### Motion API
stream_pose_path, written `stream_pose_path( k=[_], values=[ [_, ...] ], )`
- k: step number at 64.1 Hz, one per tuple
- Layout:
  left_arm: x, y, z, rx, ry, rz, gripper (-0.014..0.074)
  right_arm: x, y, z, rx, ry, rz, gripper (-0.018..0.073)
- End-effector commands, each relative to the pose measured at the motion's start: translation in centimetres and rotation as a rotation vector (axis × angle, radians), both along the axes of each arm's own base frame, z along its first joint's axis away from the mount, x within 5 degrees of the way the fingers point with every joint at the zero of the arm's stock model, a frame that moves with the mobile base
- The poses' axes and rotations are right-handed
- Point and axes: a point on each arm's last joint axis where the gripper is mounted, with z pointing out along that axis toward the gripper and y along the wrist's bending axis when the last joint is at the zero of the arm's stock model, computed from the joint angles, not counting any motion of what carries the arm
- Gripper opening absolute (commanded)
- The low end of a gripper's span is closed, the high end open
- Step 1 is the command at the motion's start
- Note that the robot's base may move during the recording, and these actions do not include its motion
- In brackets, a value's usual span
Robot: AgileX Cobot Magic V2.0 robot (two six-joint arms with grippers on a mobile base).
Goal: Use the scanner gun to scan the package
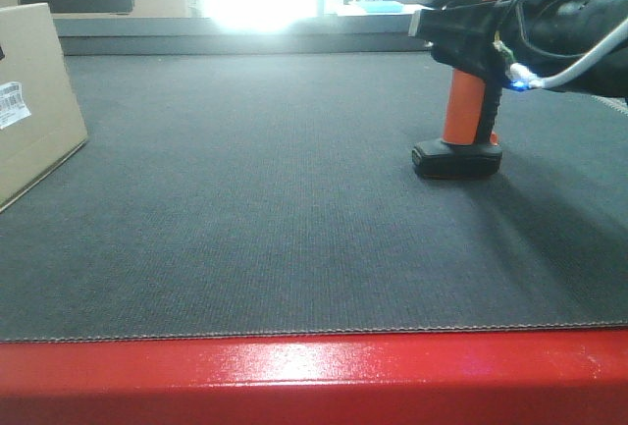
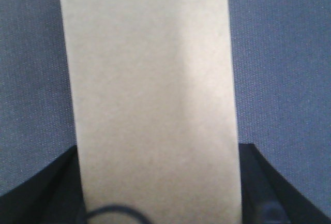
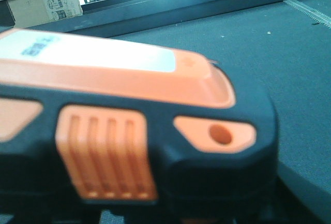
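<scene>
The right hand point(image 1: 502, 44) sits at the handle, just below the black head of the scanner gun point(image 1: 461, 116). Its fingers are hidden, so I cannot tell whether it has closed. The gun stands upright with its flat foot on the bench point(image 1: 245, 239). If the hold on the handle is loose or off-centre, I think a lift could let the handle swing or the gun slip and topple.

The package point(image 1: 34, 101) is well apart from the scanner gun, off toward its nose. The left hand point(image 2: 160, 193) straddles it, with fingers point(image 2: 46, 193) flush against both sides, apparently clamped. The small barcode label point(image 1: 12, 103) sits at the edge away from the gun, so a slightly misaimed scan would likely miss it.
</scene>
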Motion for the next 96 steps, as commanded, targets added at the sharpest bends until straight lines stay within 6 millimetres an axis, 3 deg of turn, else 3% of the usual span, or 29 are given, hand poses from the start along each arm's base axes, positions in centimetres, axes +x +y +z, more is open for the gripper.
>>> stream_pose_path(
  k=[1, 17, 37, 47, 64, 96],
  values=[
    [-0.6, -0.2, 1.1, -0.015, -0.016, -0.001, -0.0111, 0.1, -0.1, 0.7, 0.001, -0.055, -0.019, -0.0152],
    [-2.3, -0.7, 4.1, -0.051, -0.101, -0.002, -0.0111, -0.7, -0.3, 4.2, -0.132, -0.116, 0.009, -0.0153],
    [-3.6, -1.4, 6.1, -0.121, -0.158, 0.002, -0.0111, -1.3, 0.7, 10.5, -0.413, -0.115, 0.164, -0.0153],
    [-3.9, -1.7, 6.6, -0.161, -0.173, -0.001, -0.0111, -1.1, 1.0, 12.4, -0.574, -0.152, 0.186, -0.0153],
    [-4.5, -1.9, 7.3, -0.185, -0.195, -0.004, -0.0111, -0.8, 1.0, 13.5, -0.745, -0.173, 0.180, -0.0153],
    [-5.1, -2.1, 8.1, -0.192, -0.216, -0.007, -0.0111, -0.4, -0.5, 13.8, -0.509, -0.097, 0.045, -0.0153]
  ],
)
